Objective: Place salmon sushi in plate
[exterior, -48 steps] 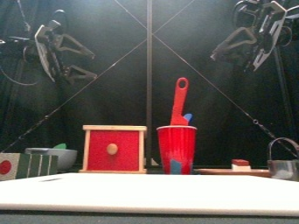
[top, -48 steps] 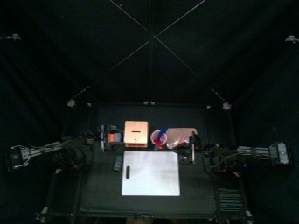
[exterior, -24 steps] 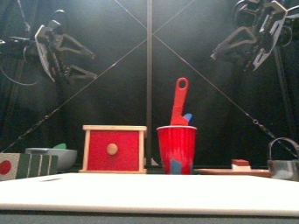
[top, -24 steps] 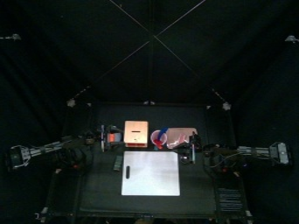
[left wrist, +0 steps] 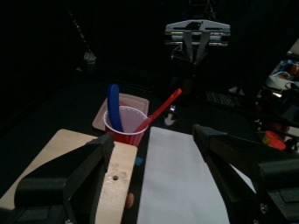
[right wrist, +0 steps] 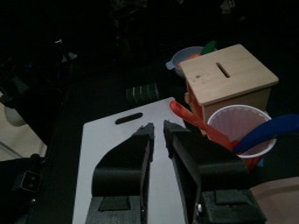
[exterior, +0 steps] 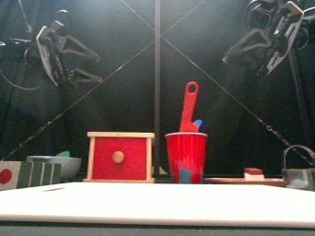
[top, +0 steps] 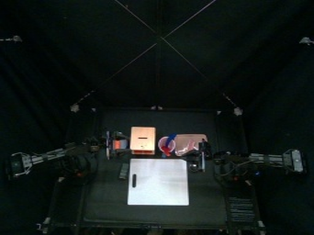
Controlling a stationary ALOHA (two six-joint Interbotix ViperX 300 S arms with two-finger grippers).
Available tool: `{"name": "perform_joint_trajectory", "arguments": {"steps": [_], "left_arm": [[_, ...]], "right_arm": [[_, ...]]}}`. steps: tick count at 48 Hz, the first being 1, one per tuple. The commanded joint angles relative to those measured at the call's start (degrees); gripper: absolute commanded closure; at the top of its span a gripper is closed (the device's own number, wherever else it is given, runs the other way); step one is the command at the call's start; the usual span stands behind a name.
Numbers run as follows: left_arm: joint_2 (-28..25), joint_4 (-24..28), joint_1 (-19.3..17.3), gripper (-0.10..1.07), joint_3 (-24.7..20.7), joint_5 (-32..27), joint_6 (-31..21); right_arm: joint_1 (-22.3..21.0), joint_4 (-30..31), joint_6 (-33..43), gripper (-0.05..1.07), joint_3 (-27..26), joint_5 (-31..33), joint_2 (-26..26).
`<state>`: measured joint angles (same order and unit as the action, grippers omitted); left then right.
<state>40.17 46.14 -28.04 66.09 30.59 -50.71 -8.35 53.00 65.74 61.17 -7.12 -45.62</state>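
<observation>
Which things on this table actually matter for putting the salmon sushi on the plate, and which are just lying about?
For the job: salmon sushi, plate.
Lying about: red cup, wooden box, white cutting board, metal cup, bowl.
</observation>
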Motion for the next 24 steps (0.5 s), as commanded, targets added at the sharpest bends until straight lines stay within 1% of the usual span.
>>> {"name": "perform_joint_trajectory", "arguments": {"steps": [1, 13, 24], "left_arm": [[-0.1, -0.2, 0.2, -0.05, -1.2, 0.4, 0.1], [-0.3, -0.1, 1.1, -0.05, -0.4, 0.5, 0.1], [-0.3, -0.2, 1.1, -0.05, 0.4, 0.5, 0.1]], "right_arm": [[-0.1, -0.1, -0.1, 0.43, -0.8, -0.4, 0.0], [-0.1, 0.0, -0.1, 0.43, -1.1, -0.5, 0.0], [0.0, -0.3, -0.1, 0.43, -1.1, -1.1, 0.1]]}}
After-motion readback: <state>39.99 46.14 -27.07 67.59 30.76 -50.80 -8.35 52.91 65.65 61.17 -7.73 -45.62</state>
